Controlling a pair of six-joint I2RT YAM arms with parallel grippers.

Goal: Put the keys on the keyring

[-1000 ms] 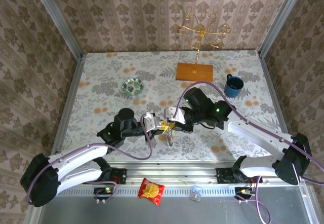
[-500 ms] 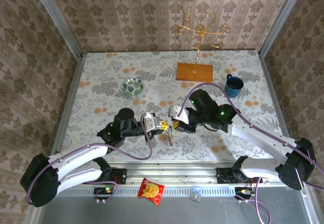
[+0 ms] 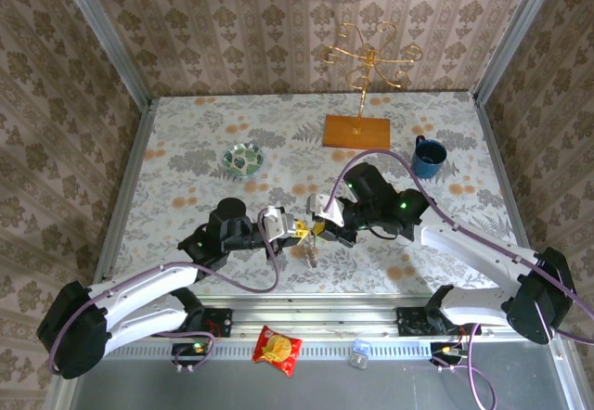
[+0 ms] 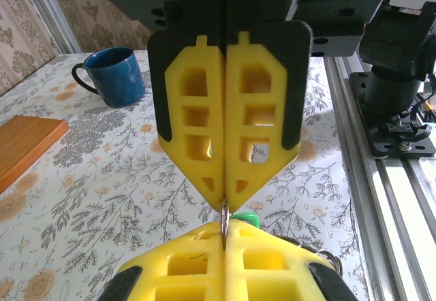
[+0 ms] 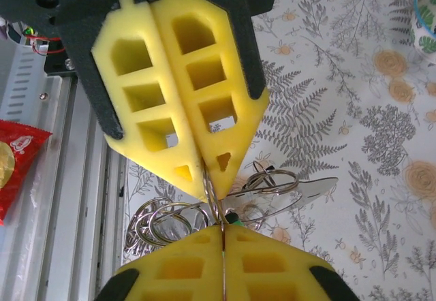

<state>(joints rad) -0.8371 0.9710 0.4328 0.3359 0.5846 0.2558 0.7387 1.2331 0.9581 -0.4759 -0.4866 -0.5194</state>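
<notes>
bright even light, soft shadows, glare on the table (image 4: 319, 178).

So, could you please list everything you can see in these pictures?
table: one, floral pattern, under everything
bowl: one, green and white, back left
mug: one, blue, back right
stand: one, gold wire on a wooden base, back middle
snack packet: one, red, near edge by the rail
small clear item: one, beside the packet
bunch of keys: one, silver with a green bit, pinched between both pincers
left pincer: one, yellow pads, shut on the bunch of keys
right pincer: one, yellow pads, shut on it too
</notes>
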